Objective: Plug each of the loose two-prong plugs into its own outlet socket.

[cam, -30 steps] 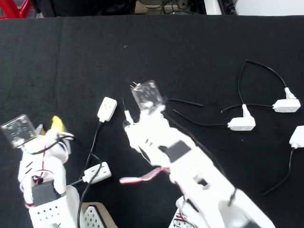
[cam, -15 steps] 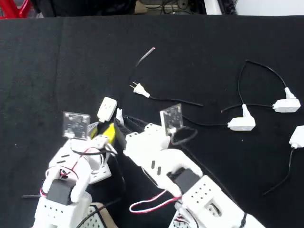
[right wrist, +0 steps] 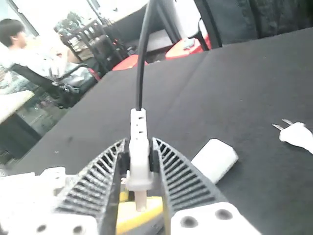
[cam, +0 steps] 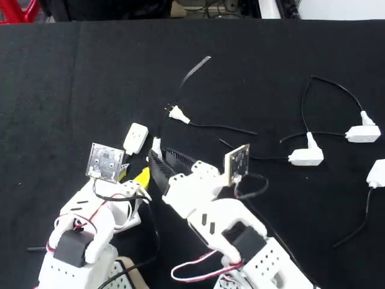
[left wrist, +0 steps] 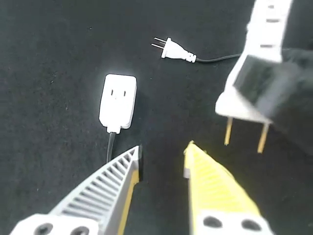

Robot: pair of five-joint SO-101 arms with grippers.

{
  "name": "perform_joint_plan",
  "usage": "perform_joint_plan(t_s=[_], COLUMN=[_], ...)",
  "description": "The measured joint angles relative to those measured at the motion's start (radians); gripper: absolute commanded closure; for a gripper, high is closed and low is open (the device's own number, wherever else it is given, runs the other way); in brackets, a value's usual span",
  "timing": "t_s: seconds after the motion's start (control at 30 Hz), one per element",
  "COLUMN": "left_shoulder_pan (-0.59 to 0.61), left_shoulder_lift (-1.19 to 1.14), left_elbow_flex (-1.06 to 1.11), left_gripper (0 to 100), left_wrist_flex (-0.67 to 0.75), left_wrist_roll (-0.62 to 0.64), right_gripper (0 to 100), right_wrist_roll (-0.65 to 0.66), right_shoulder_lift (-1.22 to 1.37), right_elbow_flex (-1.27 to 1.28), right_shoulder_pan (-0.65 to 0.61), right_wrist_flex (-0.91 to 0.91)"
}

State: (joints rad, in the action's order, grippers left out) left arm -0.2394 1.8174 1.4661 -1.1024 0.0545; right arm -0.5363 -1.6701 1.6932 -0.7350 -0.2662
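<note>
Centre of the black cloth-covered table (cam: 72, 72): the right gripper (cam: 157, 158) and the left gripper (cam: 139, 174) sit close together, just beside a white rectangular outlet socket (cam: 136, 138).
Right gripper: its black ribbed fingers (right wrist: 100, 181) are clamped on a held white two-prong plug (right wrist: 138, 125), one finger on each flat side. A black cord rises from the plug's back end.
Held plug: seen from the left wrist, its two brass prongs (left wrist: 227, 132) stick out bare, in no socket, just beside the tip of the left claw's yellow finger (left wrist: 210, 181). It is near the outlet socket but apart from it.
Left gripper: one grey ribbed finger (left wrist: 120, 174) and the yellow one stand spread apart with nothing between them. The socket lies just ahead of the grey tip.
Outlet socket: it lies flat with its two slots facing up and unfilled. A black cord leaves the end nearest the left claw.
Loose plug: a second white two-prong plug (cam: 177, 113) lies on the cloth beyond the socket, prongs bare, its black cord trailing toward the table's right side.
Right side of the table: two white socket blocks (cam: 305, 158) (cam: 363, 133) each have a white plug against them; whether those are fully seated cannot be told. A third white socket (cam: 377, 173) with a black cord lies at the edge.
</note>
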Motion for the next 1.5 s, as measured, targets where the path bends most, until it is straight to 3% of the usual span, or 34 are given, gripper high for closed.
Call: perform_joint_plan(t_s=[0.57, 0.73, 1.0, 1.33, 1.5], left_shoulder_pan=[-0.057, 0.011, 0.023, 0.021, 0.031], left_shoulder_lift=[0.000, 0.000, 0.000, 0.000, 0.002], left_elbow_flex=[-0.055, -0.055, -0.055, -0.057, -0.074], left_gripper=[88, 88, 88, 88, 88], left_wrist_flex=[-0.044, -0.044, -0.044, -0.058, -0.137], left_wrist_roll=[0.000, 0.000, 0.000, 0.000, -0.064], right_gripper=[98.7, 98.7, 98.7, 98.7, 98.7], right_wrist_roll=[-0.023, -0.018, 0.006, 0.098, 0.176], right_shoulder_lift=[-0.064, -0.064, -0.058, -0.048, -0.048], right_elbow_flex=[-0.043, -0.104, -0.106, -0.242, -0.298], right_shoulder_pan=[-0.060, -0.060, -0.087, -0.097, -0.003], right_wrist_flex=[-0.193, -0.327, -0.351, -0.548, -0.628])
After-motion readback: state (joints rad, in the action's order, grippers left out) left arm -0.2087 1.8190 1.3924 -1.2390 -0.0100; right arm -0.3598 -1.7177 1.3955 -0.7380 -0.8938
